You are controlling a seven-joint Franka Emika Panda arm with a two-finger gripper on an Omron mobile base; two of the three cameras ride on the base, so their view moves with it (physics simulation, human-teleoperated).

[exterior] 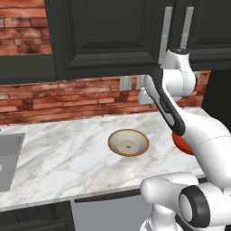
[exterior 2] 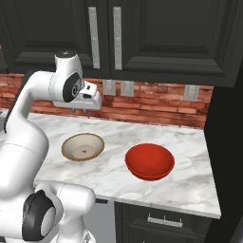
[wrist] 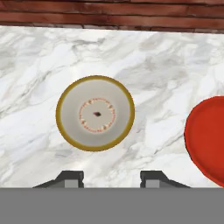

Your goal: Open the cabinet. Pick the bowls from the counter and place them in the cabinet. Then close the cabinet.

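Charcoal cabinet (exterior 2: 118, 33) doors are shut, and both bowls sit on the counter (exterior 2: 190, 142): tan-rimmed bowl (wrist: 95, 113) directly below my gripper (wrist: 111, 178), red bowl (exterior 2: 149, 161) beside it. My fingers stand partly apart, holding nothing. Risk, as I judge it: grasping a bowl before opening leaves nowhere to place it.

White marble counter (exterior 2: 190, 142) carries tan-rimmed bowl (exterior 2: 83, 146), red bowl (exterior 2: 149, 161) beside it, apart
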